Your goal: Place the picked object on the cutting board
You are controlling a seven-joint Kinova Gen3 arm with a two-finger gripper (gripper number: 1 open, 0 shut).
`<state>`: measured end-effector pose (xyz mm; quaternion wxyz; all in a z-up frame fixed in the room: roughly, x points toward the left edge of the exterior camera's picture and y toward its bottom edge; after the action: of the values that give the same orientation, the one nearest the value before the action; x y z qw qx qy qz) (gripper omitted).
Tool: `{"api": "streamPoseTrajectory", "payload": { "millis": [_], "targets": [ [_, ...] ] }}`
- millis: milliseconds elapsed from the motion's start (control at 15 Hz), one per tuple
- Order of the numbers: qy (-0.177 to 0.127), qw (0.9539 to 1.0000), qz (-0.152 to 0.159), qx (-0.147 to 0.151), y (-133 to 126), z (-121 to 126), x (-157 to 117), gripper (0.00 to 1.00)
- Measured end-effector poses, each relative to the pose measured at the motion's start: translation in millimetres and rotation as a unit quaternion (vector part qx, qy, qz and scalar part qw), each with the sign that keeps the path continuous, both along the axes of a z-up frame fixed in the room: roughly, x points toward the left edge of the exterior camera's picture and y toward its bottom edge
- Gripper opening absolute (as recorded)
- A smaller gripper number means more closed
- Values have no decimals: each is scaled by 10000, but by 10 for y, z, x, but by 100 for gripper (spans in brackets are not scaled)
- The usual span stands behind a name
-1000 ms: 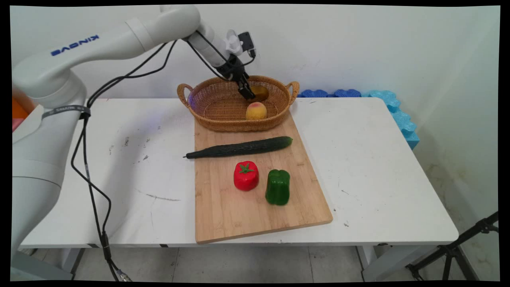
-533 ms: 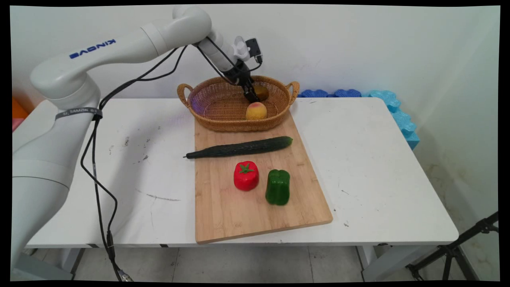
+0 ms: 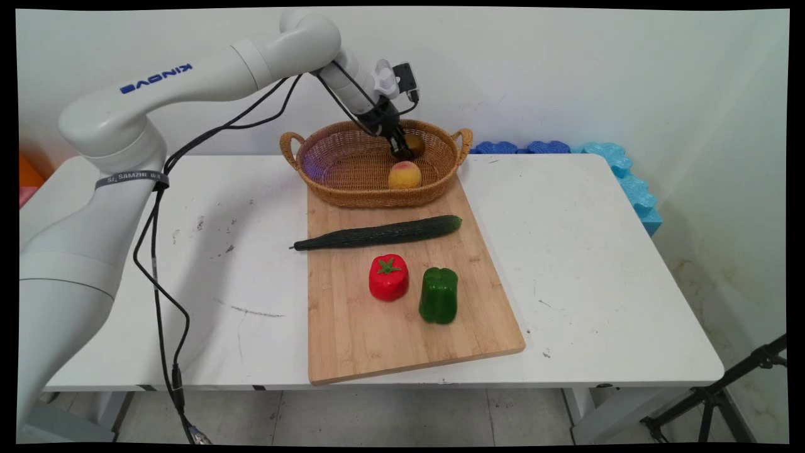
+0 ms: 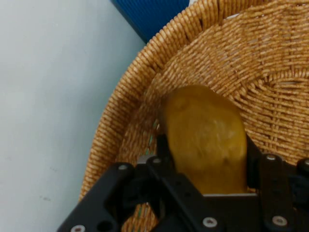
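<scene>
Fingers (image 4: 164,150) of the black two-finger hand (image 3: 403,150) are closing on either side of a yellow-brown rounded fruit-like piece (image 4: 205,137) inside the oval woven wicker basket (image 3: 352,189), pinching it between them. In the hand view the piece is sitting against the basket's sloping inner wall, with the black linkage rising below it. The basket with its two loop handles is standing near the tabletop's (image 3: 597,264) far edge, its near side resting on the far end of a rectangular light wooden cutting board (image 3: 352,333). A round yellow-and-pink peach (image 3: 404,175) is lying in the basket too, just on the near side of the hand, apart from the pinched piece. On the board, a long dark green cucumber (image 3: 377,234) is lying crosswise, its thin end reaching past the board's left edge over the tabletop. Closer to the tabletop's near edge, a red tomato with a green stalk (image 3: 388,277) and a green bell pepper (image 3: 438,295) are standing just beside each other on the board. Blue foam pieces (image 3: 622,176) are lying along the tabletop's far right corner.
</scene>
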<state>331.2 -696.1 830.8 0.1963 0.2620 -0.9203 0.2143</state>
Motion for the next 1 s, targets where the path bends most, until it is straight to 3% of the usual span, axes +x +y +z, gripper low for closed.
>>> {"api": "streamPoseTrajectory", "payload": {
  "millis": [533,1000],
  "targets": [
    [147,9997,121,-137,190,333,66,0],
    [533,9980,308,-163,743,859,207,0]
  ]
}}
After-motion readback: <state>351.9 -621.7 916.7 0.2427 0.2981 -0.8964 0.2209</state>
